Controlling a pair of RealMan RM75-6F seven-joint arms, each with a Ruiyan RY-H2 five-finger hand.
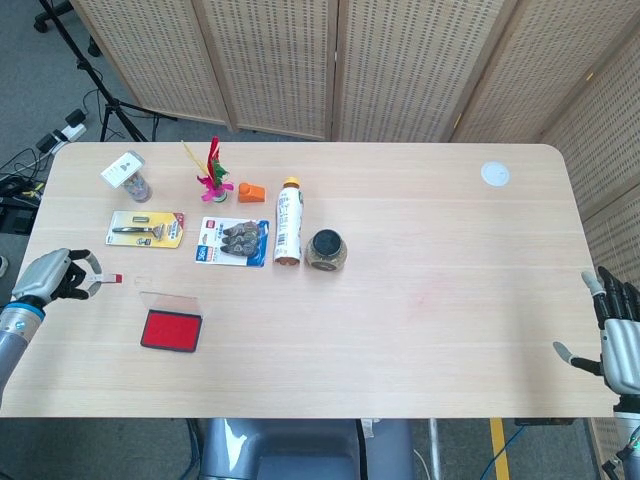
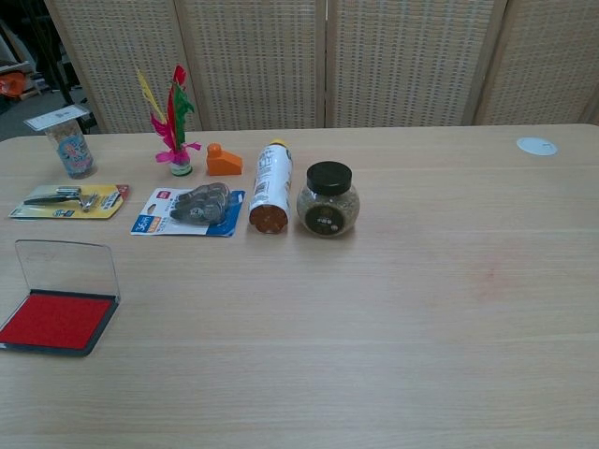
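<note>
Stamp [image 1: 103,279] pinched in left hand [image 1: 47,276] beside ink pad [image 1: 172,330]

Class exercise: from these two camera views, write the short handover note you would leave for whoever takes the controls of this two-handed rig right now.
Left hand: at the table's left edge, pinching a small white stamp with a red tip, held clear of the pad.
Right hand: off the table's right edge, fingers apart, holding nothing.
Red ink pad in a black case: front left of the light wooden table, clear lid standing open.
Done: pad opened, stamp in hand.
Left: I can't tell whether the stamp is inked; no paper for stamping shows; the lid remains to be shut.
</note>
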